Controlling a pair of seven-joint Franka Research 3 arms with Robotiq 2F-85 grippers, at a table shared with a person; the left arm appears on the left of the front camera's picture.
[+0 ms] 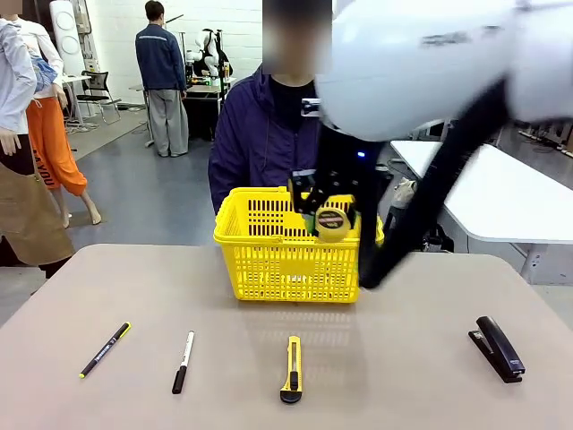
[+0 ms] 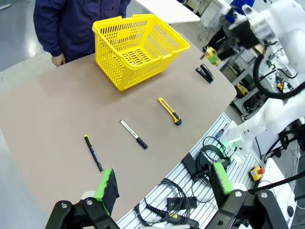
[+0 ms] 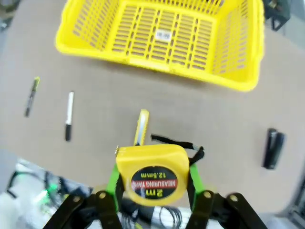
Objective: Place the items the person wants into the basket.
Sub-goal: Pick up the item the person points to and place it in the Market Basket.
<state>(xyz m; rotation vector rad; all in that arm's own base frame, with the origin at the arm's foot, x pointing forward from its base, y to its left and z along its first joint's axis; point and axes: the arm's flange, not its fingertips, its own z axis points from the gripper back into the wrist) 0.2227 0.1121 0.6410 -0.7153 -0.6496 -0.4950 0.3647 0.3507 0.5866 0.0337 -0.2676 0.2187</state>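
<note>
The yellow-and-black tape measure (image 3: 151, 172) is clamped between the green pads (image 3: 112, 180) of the right tool (image 3: 153, 177), above the surface (image 3: 205, 119). Just ahead and below lies the utility knife (image 3: 141, 128). The stapler (image 3: 273, 149) and pen (image 3: 31, 97) are off to either side, and the yellow basket (image 3: 143, 61) is farther ahead. The left tool (image 2: 163, 181) is spread wide.
</note>
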